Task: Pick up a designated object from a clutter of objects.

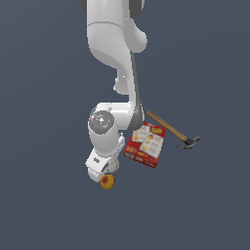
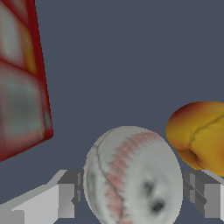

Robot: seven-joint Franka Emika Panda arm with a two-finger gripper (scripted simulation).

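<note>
Ball (image 2: 133, 175) between the fingers (image 2: 65, 199) of the gripper (image 2: 133, 197), small gaps either side, not yet clenched; close evenly, keeping clear of the fruit (image 2: 199, 133).

The white arm (image 1: 117, 58) was bent down from the top of the exterior view, and its wrist (image 1: 103, 128) was held low over the floor. The gripper (image 2: 131, 194) was pointed downward. In the wrist view, its two grey fingers (image 2: 65, 199) were spread wide apart. Something round was seen between them, with a finger close on each side.
</note>
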